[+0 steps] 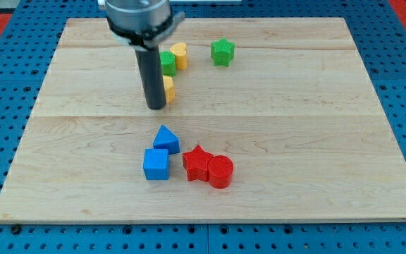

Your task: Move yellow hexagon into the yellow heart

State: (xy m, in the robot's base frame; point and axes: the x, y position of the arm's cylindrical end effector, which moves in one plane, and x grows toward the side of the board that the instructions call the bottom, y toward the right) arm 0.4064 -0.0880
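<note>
My tip (156,106) touches the board just left of a yellow block (168,89), which the rod partly hides; it looks like the hexagon. A second yellow block (180,54), heart-like, sits above it near the view's top. A green block (168,63) lies between the two yellow ones, touching the upper one's left side.
A green star (223,51) sits at the top, right of the yellow blocks. Lower down are a blue triangle (165,138), a blue cube (156,164), a red star (197,163) and a red cylinder (220,171). The wooden board (330,141) ends on blue pegboard.
</note>
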